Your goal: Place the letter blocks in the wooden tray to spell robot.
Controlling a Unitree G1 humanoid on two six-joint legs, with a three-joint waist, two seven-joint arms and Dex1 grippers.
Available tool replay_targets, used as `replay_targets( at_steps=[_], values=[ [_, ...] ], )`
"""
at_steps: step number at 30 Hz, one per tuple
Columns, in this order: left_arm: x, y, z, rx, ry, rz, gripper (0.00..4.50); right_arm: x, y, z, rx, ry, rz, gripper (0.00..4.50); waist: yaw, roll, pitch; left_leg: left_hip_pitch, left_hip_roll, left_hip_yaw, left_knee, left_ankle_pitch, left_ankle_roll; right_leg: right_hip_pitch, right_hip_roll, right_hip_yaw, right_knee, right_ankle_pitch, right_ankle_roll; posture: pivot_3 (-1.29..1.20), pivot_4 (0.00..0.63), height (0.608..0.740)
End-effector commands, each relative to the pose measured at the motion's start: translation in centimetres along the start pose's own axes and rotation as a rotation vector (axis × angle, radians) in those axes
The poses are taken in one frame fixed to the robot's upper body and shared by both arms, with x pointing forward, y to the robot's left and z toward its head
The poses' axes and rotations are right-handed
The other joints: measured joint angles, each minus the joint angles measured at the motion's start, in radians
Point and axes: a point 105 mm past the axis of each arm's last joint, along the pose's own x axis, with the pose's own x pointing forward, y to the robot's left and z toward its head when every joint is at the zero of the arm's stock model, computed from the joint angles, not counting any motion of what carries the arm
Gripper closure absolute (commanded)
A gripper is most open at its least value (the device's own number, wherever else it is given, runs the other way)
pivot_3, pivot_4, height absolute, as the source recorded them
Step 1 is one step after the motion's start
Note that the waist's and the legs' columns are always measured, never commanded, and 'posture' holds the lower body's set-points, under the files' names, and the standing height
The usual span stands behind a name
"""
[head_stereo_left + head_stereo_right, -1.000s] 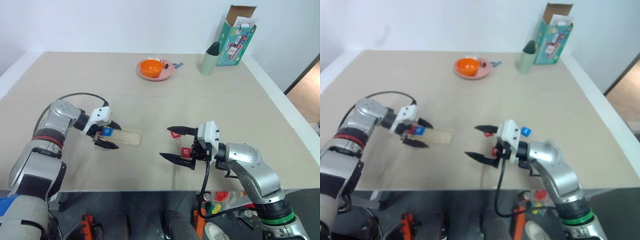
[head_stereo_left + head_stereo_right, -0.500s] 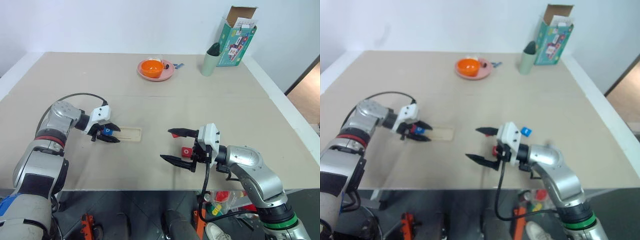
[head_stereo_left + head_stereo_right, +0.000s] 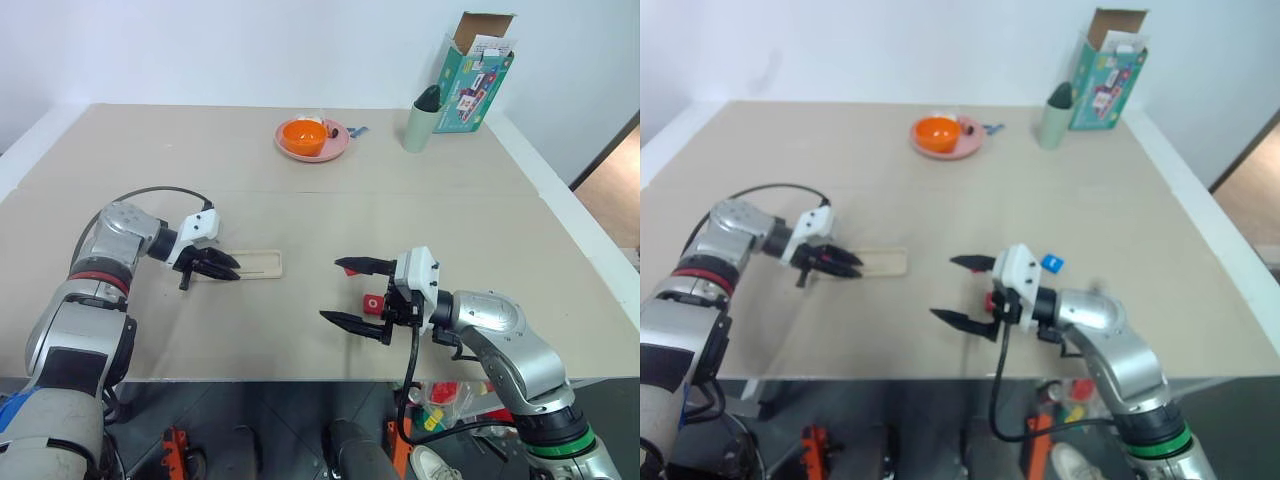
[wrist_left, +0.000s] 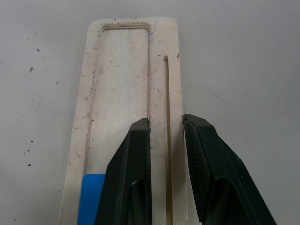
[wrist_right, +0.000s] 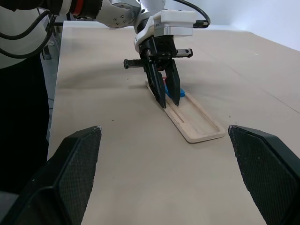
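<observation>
The wooden tray [image 3: 258, 264] lies on the table at centre left, with a blue letter block [image 4: 91, 197] resting in its left end. My left gripper [image 3: 234, 270] is closed on the tray's near rim at that end, one finger inside the tray and one outside, with the rim between them. My right gripper [image 3: 330, 290] hovers wide open and empty at centre right. A red block marked "o" [image 3: 372, 303] lies on the table between its fingers, and another red block [image 3: 350, 271] lies under the far finger. One more blue block [image 3: 1051, 264] lies just behind the right wrist.
A pink plate [image 3: 335, 147] holding an orange bowl [image 3: 303, 135] stands at the back centre. A pale green cup [image 3: 420, 122] and an open teal box [image 3: 473, 75] stand at the back right. The table's front edge runs just below the right gripper.
My left gripper has closed from wide open onto the tray's near rim at its left end, now covering the blue block in the head views. The right arm has stayed still.
</observation>
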Motion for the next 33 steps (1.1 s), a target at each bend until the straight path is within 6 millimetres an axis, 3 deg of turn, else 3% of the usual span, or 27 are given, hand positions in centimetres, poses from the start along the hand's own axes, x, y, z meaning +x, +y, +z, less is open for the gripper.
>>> replay_targets(
  at_steps=[1,19,33],
  values=[
    [-0.2,0.4,0.5,0.033,0.026,0.013,4.01,0.4,0.2,0.9,-0.041,-0.024,0.022,0.0,0.0,0.0,0.0,0.0,0.0,0.0,0.0,0.0,0.0,0.0,0.0,0.0,0.0,0.0,0.0,0.0,0.15,0.74],
    [3.8,0.3,3.2,0.161,0.055,0.005,4.01,0.7,0.7,0.7,-0.036,-0.021,0.044,0.0,0.004,0.0,0.0,0.0,0.0,0.0,0.0,0.0,0.0,0.001,0.0,0.0,0.0,0.0,0.001,0.0,0.15,0.74],
    [5.9,-1.4,5.3,0.165,0.042,-0.014,4.01,1.0,0.7,0.5,-0.032,-0.025,0.051,0.0,0.004,0.0,0.0,0.001,0.0,0.0,0.001,0.0,0.0,0.001,0.0,0.0,0.0,0.0,0.001,0.0,0.15,0.74]
  ],
)
